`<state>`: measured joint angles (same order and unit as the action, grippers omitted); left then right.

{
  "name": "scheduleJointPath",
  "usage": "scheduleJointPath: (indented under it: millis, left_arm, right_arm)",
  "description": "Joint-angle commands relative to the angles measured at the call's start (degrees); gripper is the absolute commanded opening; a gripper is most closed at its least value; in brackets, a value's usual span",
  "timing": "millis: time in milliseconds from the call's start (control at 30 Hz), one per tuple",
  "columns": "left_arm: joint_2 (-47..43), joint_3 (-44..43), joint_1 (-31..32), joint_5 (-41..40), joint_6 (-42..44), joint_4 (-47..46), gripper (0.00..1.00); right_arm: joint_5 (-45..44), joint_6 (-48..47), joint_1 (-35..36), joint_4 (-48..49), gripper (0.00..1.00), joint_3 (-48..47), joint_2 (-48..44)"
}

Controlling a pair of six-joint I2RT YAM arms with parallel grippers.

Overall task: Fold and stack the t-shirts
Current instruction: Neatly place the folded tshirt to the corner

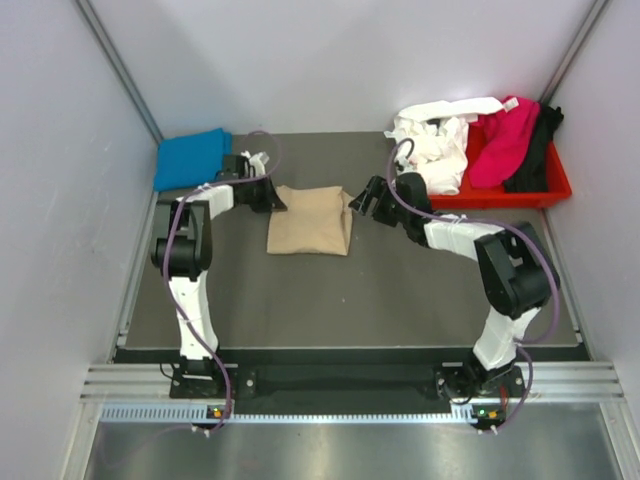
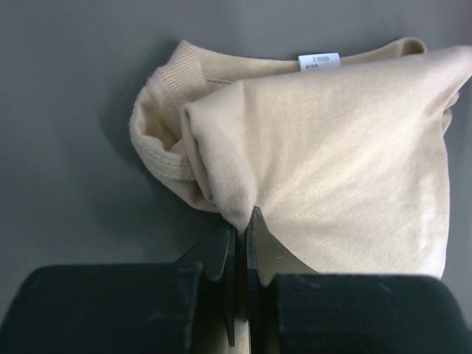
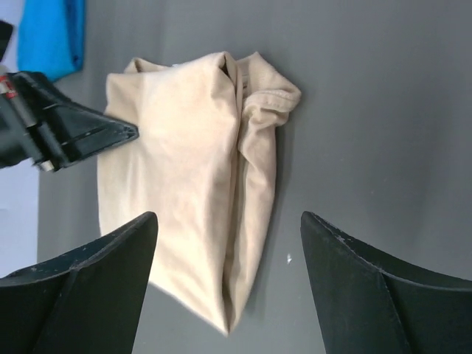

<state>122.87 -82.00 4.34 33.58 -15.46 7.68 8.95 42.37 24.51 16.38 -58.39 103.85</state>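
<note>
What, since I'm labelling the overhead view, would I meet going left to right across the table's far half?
Blue t-shirt → left gripper → tan t-shirt → right gripper → white t-shirt → magenta t-shirt → black t-shirt.

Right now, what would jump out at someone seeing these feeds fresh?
The folded tan t-shirt mid-table, with the left fingers pinched shut on its edge and the right fingers open near its opposite edge. The red tray at far right is heaped with a white shirt, a magenta shirt and a black shirt; a blue shirt lies in the far left corner.
</note>
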Motion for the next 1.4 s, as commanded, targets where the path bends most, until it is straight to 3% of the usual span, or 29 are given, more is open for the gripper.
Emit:
scheduleJointPath:
  millis: [0,300,467,667,1367]
  left_arm:
    - [-0.8,-5.5,-4.9,-4.0,10.7,11.8,0.00]
    - [3.2,-23.4,-9.6,-26.6,27.6,18.6,0.00]
    - [9.0,-36.2,-11.5,-33.1,28.6,19.1,0.00]
    - [12.5,-44.1,-11.8,-40.6,30.2,16.0,0.00]
    - [6.8,-45.2,-12.6,-48.2,33.7,-2.4,0.00]
  right_arm:
    - [-1.2,-3.9,-0.4,-1.0,0.79,0.8,-7.0]
    - [-4.6,-8.0,-1.1,-4.6,0.79,4.0,-14.9]
    - [-6.0,-9.6,-1.2,-6.6,0.79,4.7,-17.3]
    - [-8.1,-11.1,-2.0,-8.5,0.79,6.3,-19.7]
    - [-8.8,-13.0,-2.6,-11.8,0.80,8.5,-22.3]
